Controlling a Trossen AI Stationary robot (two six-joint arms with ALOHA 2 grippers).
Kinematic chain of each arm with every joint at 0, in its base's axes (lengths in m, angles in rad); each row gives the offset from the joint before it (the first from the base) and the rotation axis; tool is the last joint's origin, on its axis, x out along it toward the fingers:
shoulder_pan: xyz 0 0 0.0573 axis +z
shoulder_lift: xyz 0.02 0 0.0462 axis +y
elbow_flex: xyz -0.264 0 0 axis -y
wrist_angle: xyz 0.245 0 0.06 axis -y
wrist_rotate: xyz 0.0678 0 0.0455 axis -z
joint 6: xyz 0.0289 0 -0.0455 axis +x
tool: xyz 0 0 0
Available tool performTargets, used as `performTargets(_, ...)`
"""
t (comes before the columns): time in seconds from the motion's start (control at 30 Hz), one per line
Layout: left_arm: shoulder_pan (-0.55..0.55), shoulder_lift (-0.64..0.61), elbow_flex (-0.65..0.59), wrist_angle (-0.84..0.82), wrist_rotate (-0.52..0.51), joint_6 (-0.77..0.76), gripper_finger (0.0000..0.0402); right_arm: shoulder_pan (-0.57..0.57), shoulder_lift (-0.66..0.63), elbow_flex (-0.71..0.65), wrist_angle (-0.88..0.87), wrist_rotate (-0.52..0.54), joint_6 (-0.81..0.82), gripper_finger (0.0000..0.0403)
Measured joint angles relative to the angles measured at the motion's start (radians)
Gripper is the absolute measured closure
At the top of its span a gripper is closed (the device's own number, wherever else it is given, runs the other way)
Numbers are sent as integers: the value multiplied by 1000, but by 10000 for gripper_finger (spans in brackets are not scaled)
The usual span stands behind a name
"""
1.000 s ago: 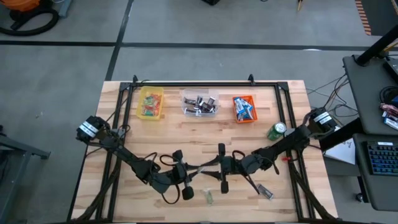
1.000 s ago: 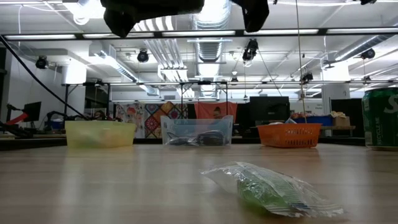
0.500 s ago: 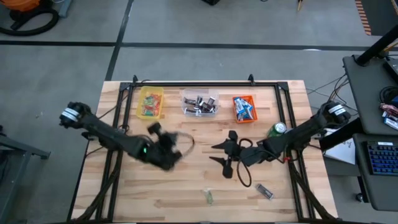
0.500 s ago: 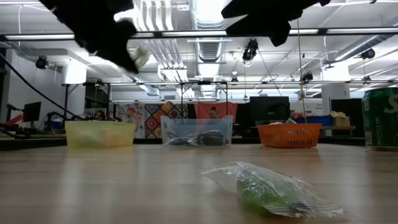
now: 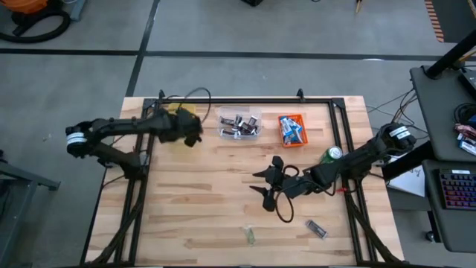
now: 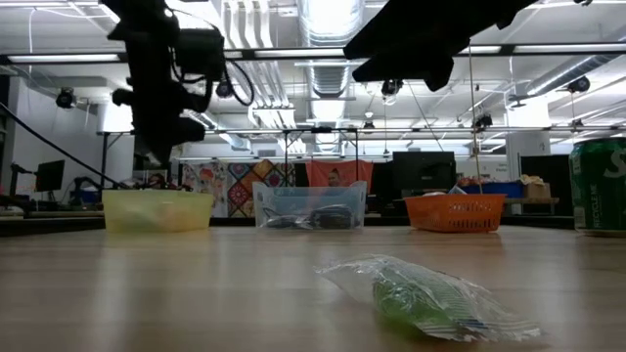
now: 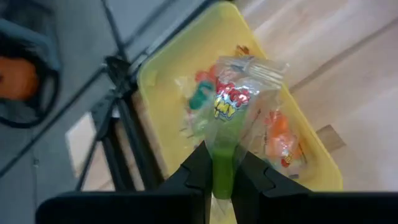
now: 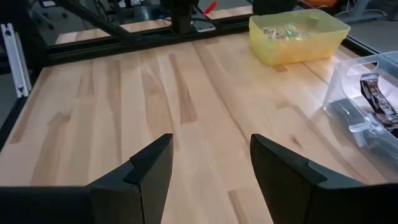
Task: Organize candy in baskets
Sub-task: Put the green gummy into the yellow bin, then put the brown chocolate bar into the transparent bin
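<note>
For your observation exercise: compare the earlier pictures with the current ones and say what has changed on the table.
The left gripper swung from the table's near middle to over the yellow basket, shut on a green candy. The right gripper pulled back rightward and opened. The three baskets, the green can and two loose candies near the front edge stayed put.

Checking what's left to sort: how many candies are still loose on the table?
2: a green clear-wrapped candy near the front edge, and a dark wrapped piece to its right. Another hangs in the left gripper over the yellow basket.
</note>
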Motion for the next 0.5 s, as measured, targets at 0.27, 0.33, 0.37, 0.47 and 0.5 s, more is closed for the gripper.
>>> performTargets(0.27, 151, 1, 0, 10, 97, 124, 328, 0, 1, 0, -19, -17, 47, 197)
performTargets(0.33, 137, 0, 0, 13, 98, 122, 317, 0, 5, 0, -50, -41, 58, 197)
performTargets(0.37, 129, 0, 0, 12, 99, 120, 312, 0, 6, 0, -69, -54, 61, 197)
performTargets(0.47, 102, -1, 1, 12, 99, 101, 296, 0, 5, 0, -117, -87, 83, 197)
performTargets(0.5, 88, -3, 3, 11, 99, 84, 291, 0, 5, 0, -141, -100, 93, 197)
